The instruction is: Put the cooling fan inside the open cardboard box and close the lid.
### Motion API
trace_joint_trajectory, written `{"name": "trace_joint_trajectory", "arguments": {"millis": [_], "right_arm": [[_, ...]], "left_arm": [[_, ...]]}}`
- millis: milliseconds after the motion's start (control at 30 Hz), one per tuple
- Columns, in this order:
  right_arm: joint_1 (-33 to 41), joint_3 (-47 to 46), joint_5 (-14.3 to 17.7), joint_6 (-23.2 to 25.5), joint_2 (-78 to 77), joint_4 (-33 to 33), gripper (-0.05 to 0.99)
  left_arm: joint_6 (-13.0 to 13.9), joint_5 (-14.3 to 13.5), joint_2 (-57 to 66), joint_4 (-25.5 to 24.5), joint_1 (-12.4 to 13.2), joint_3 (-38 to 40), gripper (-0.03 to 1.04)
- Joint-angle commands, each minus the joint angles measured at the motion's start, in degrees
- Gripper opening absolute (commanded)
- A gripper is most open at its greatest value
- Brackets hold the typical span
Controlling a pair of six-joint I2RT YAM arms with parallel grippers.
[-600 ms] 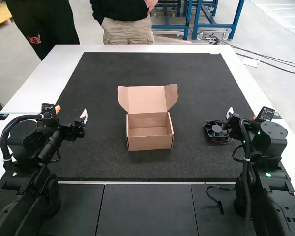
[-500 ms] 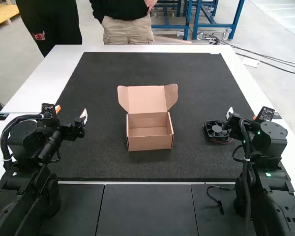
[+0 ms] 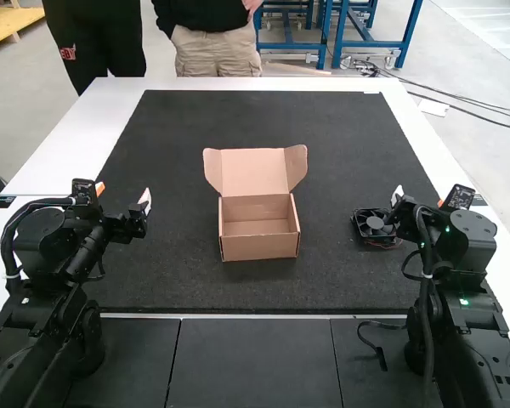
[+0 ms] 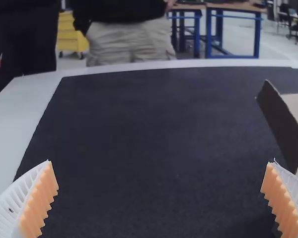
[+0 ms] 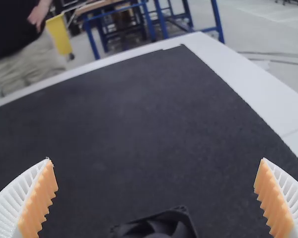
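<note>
An open cardboard box (image 3: 257, 223) stands in the middle of the black mat, its lid (image 3: 255, 170) upright at the back; an edge of it (image 4: 282, 124) appears in the left wrist view. A black cooling fan (image 3: 374, 227) lies flat on the mat to the box's right, just in front of my right gripper (image 3: 397, 206); its top edge (image 5: 156, 228) sits between that gripper's fingers, below them. The right gripper (image 5: 154, 203) is open. My left gripper (image 3: 123, 200) is open over the mat's left edge, well left of the box, with nothing between its fingers (image 4: 37, 198).
The black mat (image 3: 263, 127) covers most of the white table (image 3: 68, 144). Two people stand beyond the table's far edge.
</note>
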Motion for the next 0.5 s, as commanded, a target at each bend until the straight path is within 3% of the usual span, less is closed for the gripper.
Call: {"name": "trace_joint_trajectory", "arguments": {"millis": [0, 233, 467], "right_arm": [[0.6, -8.7, 0.0, 0.5, -0.6, 0.4, 0.91], [0.6, -8.6, -1.5, -1.2, -0.6, 3.4, 0.91], [0.6, -8.7, -2.4, -2.3, -0.6, 0.4, 0.91]], "left_arm": [[-0.3, -0.1, -0.5, 0.5, 0.7, -0.3, 0.97], [-0.2, -0.7, -0.5, 2.2, 0.7, -0.2, 0.97], [-0.2, -1.2, -0.5, 1.0, 0.7, -0.2, 0.97]]}}
